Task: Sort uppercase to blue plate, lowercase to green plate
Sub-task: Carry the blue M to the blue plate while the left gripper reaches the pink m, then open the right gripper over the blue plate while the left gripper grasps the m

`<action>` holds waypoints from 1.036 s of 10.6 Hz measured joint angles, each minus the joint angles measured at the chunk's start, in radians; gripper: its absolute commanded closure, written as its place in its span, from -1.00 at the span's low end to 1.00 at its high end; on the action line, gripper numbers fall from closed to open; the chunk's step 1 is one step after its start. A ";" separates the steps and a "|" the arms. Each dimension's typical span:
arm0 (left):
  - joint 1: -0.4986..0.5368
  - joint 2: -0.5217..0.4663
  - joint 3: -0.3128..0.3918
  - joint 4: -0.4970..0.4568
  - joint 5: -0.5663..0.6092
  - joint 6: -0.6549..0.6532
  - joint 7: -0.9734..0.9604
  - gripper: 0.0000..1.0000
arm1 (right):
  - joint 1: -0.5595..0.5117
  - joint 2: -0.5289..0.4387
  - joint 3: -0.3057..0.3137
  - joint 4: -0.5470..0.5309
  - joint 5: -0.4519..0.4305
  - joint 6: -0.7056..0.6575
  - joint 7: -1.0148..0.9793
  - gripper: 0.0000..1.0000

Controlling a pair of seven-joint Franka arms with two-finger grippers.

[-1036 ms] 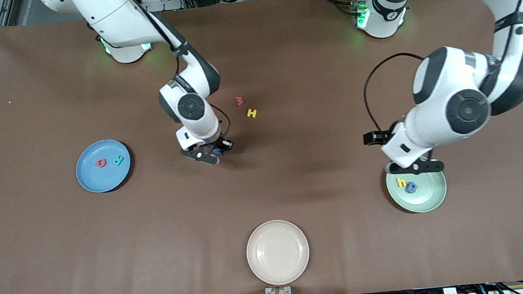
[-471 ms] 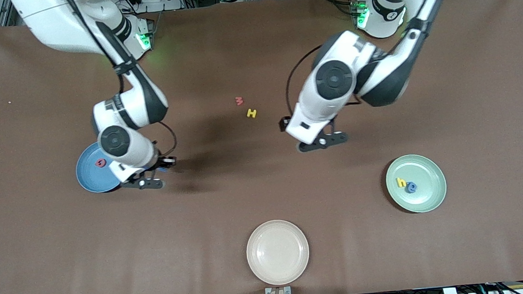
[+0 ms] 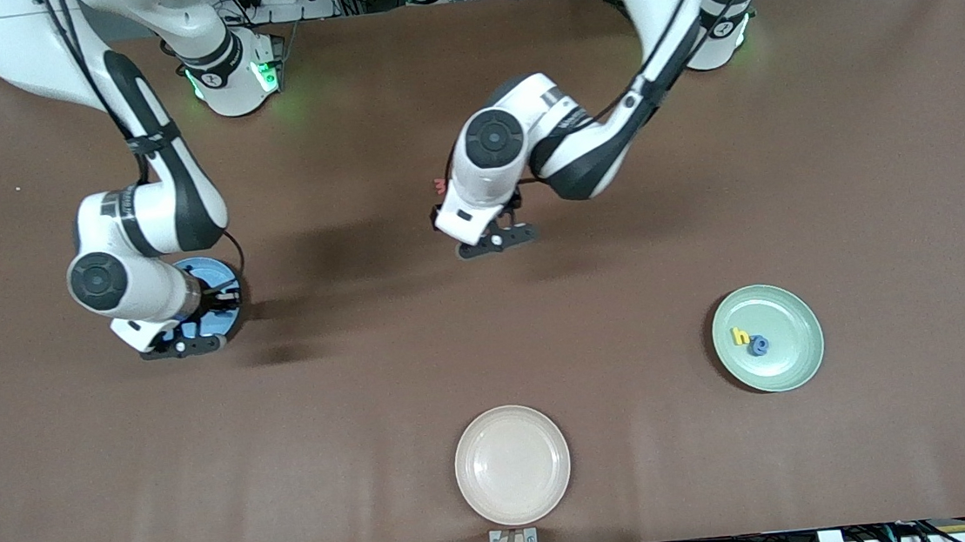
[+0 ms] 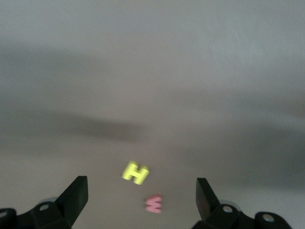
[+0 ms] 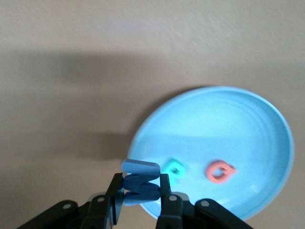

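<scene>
**Blue M held over the blue plate's rim**

The right gripper (image 5: pixel 140 198) is clamped on the blue M (image 5: pixel 139 183), the letter pinched edge-on between its fingers (image 5: pixel 114 195). It hangs over the rim of the blue plate (image 5: pixel 267 157), which lies toward the right arm's end of the table (image 3: pixel 370 386), about midway between the table's two long edges. In the plate lie the teal R (image 5: pixel 174 168) and the red G (image 5: pixel 219 171), side by side and apart.

The left gripper (image 4: pixel 140 198) has its fingers (image 4: pixel 76 193) spread wide and holds nothing. It is over the middle of the table, above the yellow H (image 4: pixel 136 172) and the red w (image 4: pixel 154 203), which lie close together on the bare tabletop.

The green plate (image 3: pixel 796 366) sits toward the left arm's end, with the yellow h (image 3: pixel 740 336) and the blue a (image 3: pixel 758 345) touching in it. A cream plate (image 3: pixel 513 465) lies at the middle of the table's edge nearest the front camera.
</scene>
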 measured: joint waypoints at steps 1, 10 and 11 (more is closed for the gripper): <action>-0.037 0.021 0.002 0.000 0.001 0.019 -0.032 -1.00 | -0.009 -0.022 -0.015 -0.032 0.000 -0.017 -0.035 0.58; -0.148 0.123 0.013 -0.002 0.043 0.026 -0.091 -0.99 | -0.085 -0.037 -0.042 -0.205 0.002 0.094 -0.108 -0.18; -0.156 0.130 0.015 -0.002 0.044 0.029 -0.099 -0.95 | -0.085 -0.037 -0.042 -0.204 0.002 0.102 -0.108 -0.18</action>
